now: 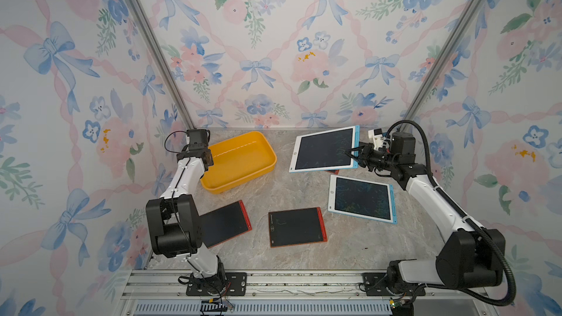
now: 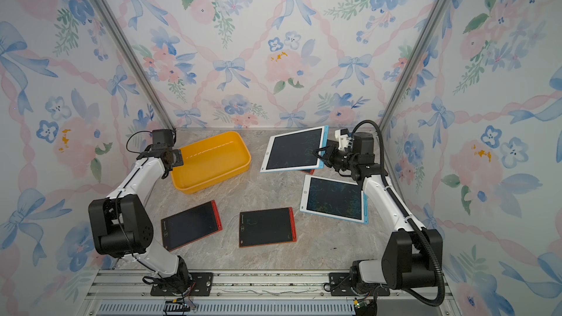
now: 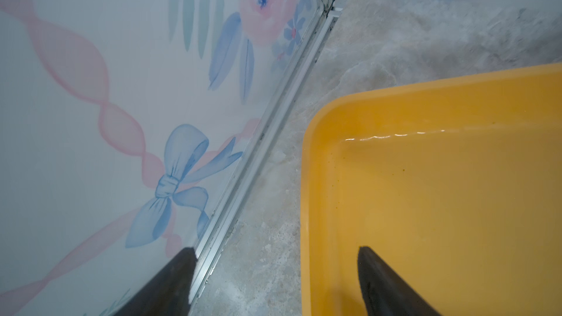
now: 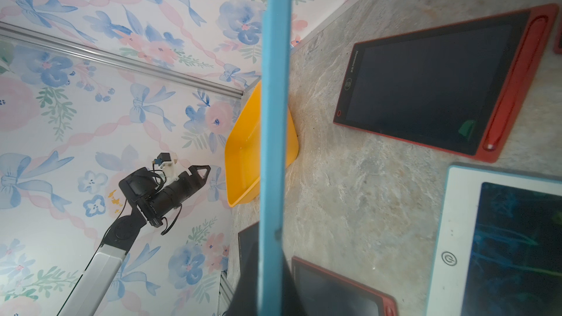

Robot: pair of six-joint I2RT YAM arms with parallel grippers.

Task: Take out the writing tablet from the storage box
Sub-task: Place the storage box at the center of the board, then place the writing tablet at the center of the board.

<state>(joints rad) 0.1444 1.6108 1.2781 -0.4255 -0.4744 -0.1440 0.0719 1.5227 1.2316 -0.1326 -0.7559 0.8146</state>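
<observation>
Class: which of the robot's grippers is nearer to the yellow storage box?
Left. The left gripper is open at the storage box rim, one finger over its inside. The right gripper is across the table, shut on the raised blue-framed tablet edge.

Only a power symbol [image 4: 448,259] on the white tablet [image 4: 501,238] is legible.
</observation>
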